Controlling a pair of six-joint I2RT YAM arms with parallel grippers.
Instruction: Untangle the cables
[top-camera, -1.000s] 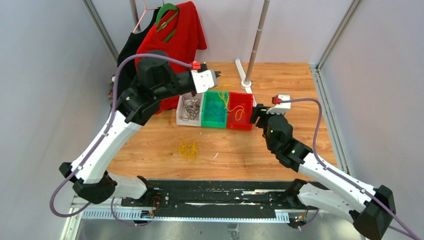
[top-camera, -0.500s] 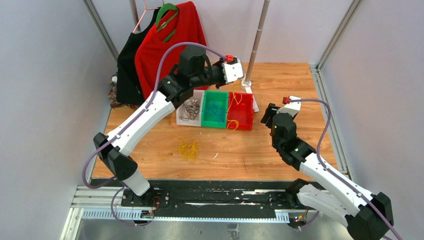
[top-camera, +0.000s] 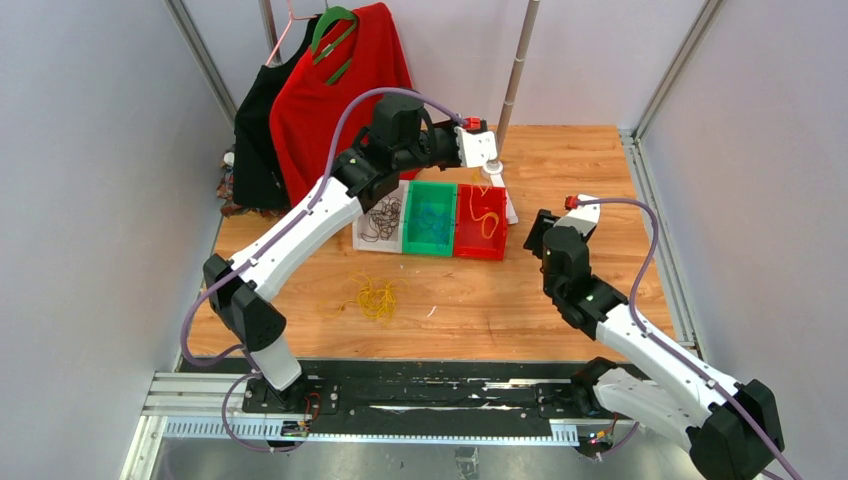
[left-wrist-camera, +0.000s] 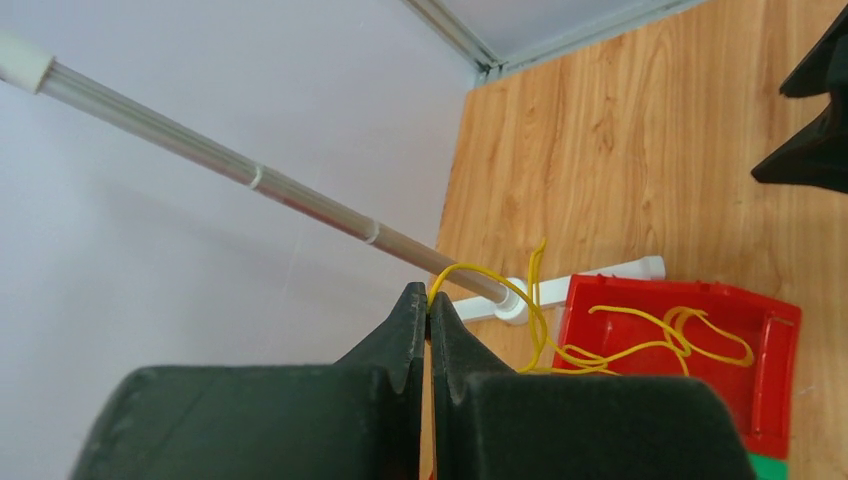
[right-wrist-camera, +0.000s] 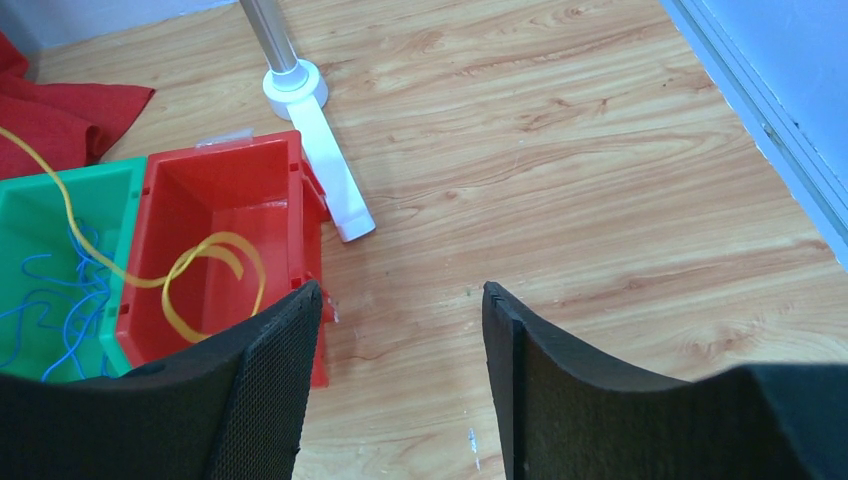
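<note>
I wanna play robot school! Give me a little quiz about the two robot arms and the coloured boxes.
1. True or false: the right gripper is holding a cable.
2. What colour is the cable that the left gripper is pinching? A blue, B yellow, C black.
3. Fill in: the loop of the yellow cable lies in the ___ bin.
Key: 1 false, its jaws are open with nothing between them. 2 B. 3 red; the loop sits inside the red bin.
</note>
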